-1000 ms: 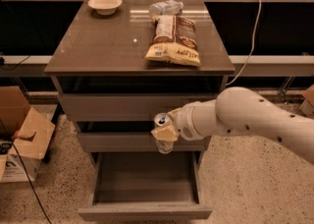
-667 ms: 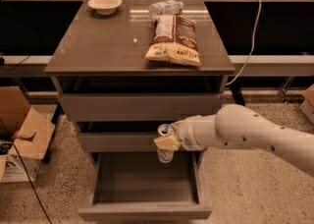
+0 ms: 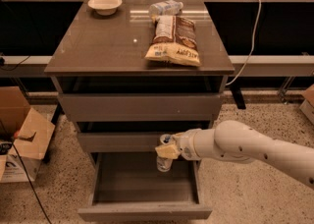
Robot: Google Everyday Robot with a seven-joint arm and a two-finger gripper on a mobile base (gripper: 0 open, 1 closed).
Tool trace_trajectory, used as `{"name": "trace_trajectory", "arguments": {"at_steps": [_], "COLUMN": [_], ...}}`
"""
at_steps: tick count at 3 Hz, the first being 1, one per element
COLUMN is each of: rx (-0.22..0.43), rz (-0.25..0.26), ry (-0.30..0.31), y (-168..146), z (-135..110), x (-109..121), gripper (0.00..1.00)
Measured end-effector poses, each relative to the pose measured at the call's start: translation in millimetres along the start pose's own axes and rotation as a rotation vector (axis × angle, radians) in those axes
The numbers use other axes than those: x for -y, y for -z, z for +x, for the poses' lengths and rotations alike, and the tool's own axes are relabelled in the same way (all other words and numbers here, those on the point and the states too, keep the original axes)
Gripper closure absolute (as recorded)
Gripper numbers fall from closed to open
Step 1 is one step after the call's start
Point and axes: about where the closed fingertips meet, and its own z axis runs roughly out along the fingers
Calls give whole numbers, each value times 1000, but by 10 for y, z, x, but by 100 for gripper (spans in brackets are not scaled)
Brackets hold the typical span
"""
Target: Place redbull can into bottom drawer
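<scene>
The redbull can [image 3: 164,161], slim and silver with a shiny top, stands upright in my gripper [image 3: 167,151], which is shut on it. The gripper holds the can above the right part of the open bottom drawer [image 3: 145,211], a wide grey box pulled out toward the front. The can's lower end hangs just inside the drawer's opening, above its floor. My white arm [image 3: 245,147] reaches in from the right.
The two upper drawers [image 3: 140,107] are shut. On the cabinet top [image 3: 108,46] lie a chip bag [image 3: 174,41], a clear water bottle [image 3: 166,7] and a white bowl [image 3: 104,5]. Cardboard boxes [image 3: 22,139] stand on the floor at left. A cable [image 3: 251,46] hangs at right.
My gripper has moved down with the can, from in front of the middle drawer to the mouth of the open bottom drawer. The arm has dropped lower.
</scene>
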Motion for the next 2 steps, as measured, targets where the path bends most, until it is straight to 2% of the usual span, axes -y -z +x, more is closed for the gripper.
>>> {"name": "trace_trajectory", "arguments": {"at_steps": [1, 2], "rx": [-19, -47], "rz": [22, 68], "ry": [16, 71], "y": [-127, -477], "z": [65, 376], "x": [49, 142], "gripper": [100, 100]}}
